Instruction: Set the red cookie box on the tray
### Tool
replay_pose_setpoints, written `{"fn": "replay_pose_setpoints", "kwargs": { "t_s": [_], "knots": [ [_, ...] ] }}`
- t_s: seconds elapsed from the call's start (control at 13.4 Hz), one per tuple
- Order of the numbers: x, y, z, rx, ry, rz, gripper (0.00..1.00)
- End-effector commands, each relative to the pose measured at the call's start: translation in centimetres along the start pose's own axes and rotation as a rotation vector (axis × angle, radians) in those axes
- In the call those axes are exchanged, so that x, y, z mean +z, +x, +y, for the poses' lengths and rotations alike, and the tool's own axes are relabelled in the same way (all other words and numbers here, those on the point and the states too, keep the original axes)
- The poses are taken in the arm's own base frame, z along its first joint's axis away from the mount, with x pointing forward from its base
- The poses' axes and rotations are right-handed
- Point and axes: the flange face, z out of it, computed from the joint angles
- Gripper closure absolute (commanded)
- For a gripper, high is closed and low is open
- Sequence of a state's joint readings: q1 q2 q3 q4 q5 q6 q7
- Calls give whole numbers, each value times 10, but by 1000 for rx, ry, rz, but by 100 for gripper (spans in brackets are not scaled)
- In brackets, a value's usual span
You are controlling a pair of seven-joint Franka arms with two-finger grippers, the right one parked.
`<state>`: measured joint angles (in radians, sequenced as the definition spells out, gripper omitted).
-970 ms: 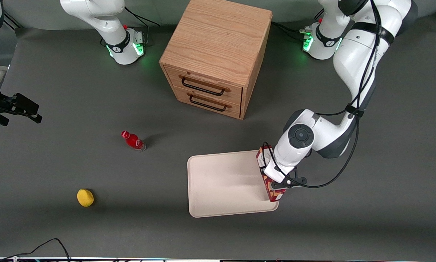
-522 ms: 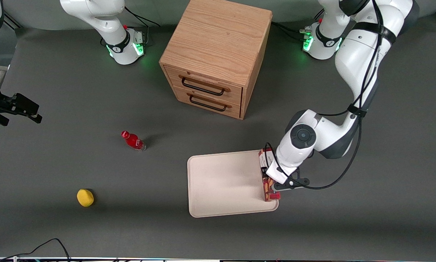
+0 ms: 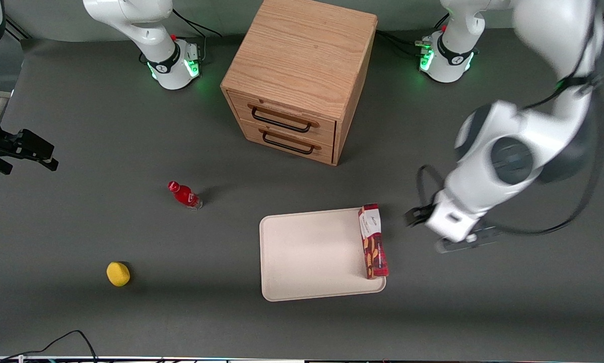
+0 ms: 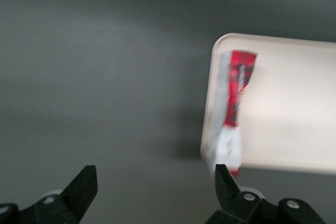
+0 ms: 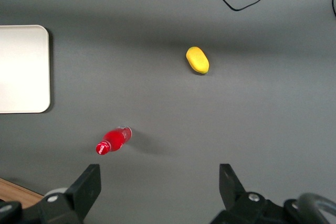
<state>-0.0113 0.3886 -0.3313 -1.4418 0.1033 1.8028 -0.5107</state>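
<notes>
Front view: a dark grey table [image 3: 105,126] with a wooden two-drawer cabinet [image 3: 302,75] standing at the edge farthest from the camera. In front of the cabinet's drawers, nearer the camera, lies the cream-white tray [image 3: 307,257]. The red cookie box [image 3: 373,241] lies flat on the tray along the rim that faces the working arm's end of the table, with its white-label end pointing toward the cabinet. The gripper [image 3: 445,237] hangs over bare table near that rim, toward the working arm's end, apart from the box and holding nothing. A small red bottle [image 3: 184,195] lies on the table toward the parked arm's end, and a yellow lemon-like object [image 3: 118,274] sits nearer the camera than the bottle.

Left wrist view: the two black fingertips [image 4: 84,184] are spread wide with only grey table between them. The box [image 4: 236,114] lies just inside the tray's [image 4: 294,119] rim, clear of both fingertips, touching neither. The picture is blurred, so finer detail on the box cannot be read.

Right wrist view: a rounded corner of the tray [image 5: 23,69], the red bottle [image 5: 113,140] and the yellow object [image 5: 197,60] show, all well apart on the grey surface. The box does not show here.
</notes>
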Motion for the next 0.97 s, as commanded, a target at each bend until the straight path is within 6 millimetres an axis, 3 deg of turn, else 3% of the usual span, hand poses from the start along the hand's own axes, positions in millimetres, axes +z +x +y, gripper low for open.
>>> {"fn": "replay_pose_setpoints", "kwargs": {
  "t_s": [0.0, 0.22, 0.37, 0.52, 0.9],
  "knots": [
    [-67, -20, -82, 91, -7, -76, 0],
    [-123, -59, -163, 198, -25, -153, 0],
    [-139, -92, -204, 215, -36, -161, 0],
    [-141, -117, -218, 217, -33, -151, 0],
    [-159, -104, -214, 220, -18, -169, 0]
  ]
}}
